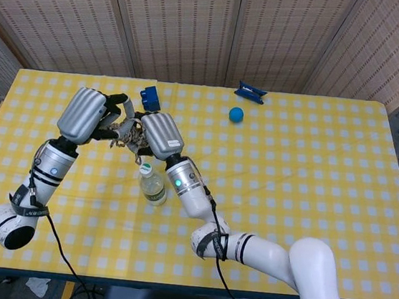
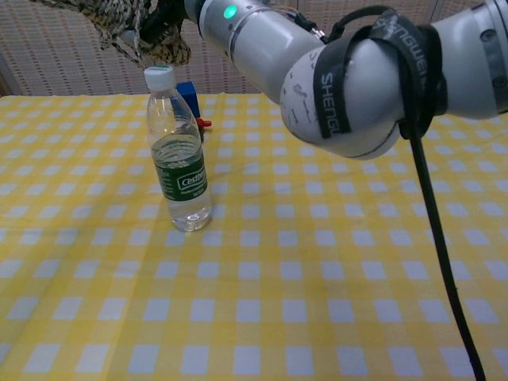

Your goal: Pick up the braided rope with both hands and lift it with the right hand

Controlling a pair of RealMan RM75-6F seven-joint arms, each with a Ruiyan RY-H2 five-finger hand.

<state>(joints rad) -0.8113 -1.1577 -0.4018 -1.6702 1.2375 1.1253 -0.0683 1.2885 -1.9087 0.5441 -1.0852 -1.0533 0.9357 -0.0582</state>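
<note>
The braided rope (image 1: 126, 132), tan with dark flecks, hangs bunched in the air between my two hands, just above the water bottle's cap. My left hand (image 1: 87, 114) grips its left end, fingers curled round the strands. My right hand (image 1: 156, 134) holds the right side of the bundle, close beside the left hand. In the chest view the rope (image 2: 127, 30) shows as a thick bundle at the top left. There the dark fingers (image 2: 168, 17) of my right hand wrap it and my right forearm (image 2: 317, 71) fills the top. My left hand is out of that view.
A water bottle (image 1: 152, 183) with a green label stands upright on the yellow checked table (image 1: 290, 174), directly below the rope, also in the chest view (image 2: 179, 155). A small blue block (image 1: 148, 95), a blue ball (image 1: 237, 114) and a blue clip-like object (image 1: 251, 91) lie farther back.
</note>
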